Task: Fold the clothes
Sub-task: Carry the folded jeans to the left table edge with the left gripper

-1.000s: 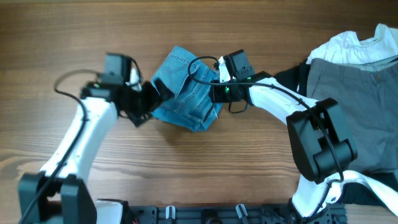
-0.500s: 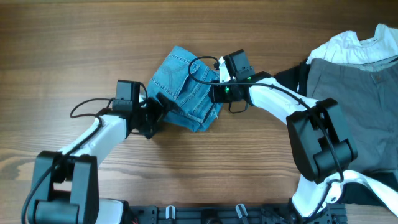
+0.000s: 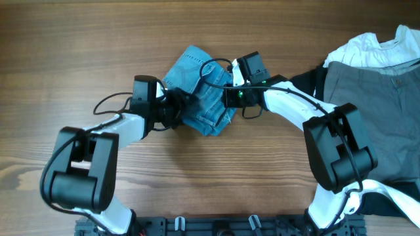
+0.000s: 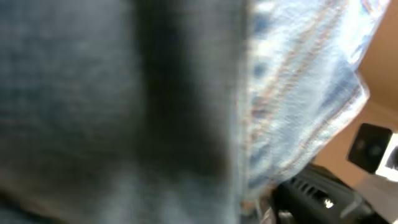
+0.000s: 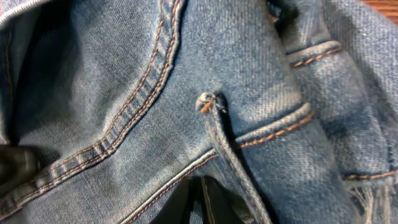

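The light-blue denim jeans [image 3: 197, 82] lie bunched in a small folded heap at the table's middle. My left gripper [image 3: 178, 109] is pressed into the heap's left edge, its fingers hidden by denim. The left wrist view is filled with blurred denim [image 4: 298, 93], so its jaws do not show. My right gripper [image 3: 226, 97] is at the heap's right edge. In the right wrist view its fingers [image 5: 202, 200] are shut on a thin fold of the jeans [image 5: 124, 93], beside a stitched seam and belt loop. Grey trousers [image 3: 377, 111], a white top [image 3: 371, 49] and a black garment [image 3: 307, 82] lie at the right.
The pile of other clothes covers the table's right side up to the right arm's base [image 3: 338, 157]. Bare wood [image 3: 79, 39] lies to the left of and behind the jeans. A black rail [image 3: 230, 226] runs along the front edge.
My left arm has swung right and lower, driving its gripper into the jeans' left edge; the heap has been pushed more compact. My right gripper has stayed put on the jeans.
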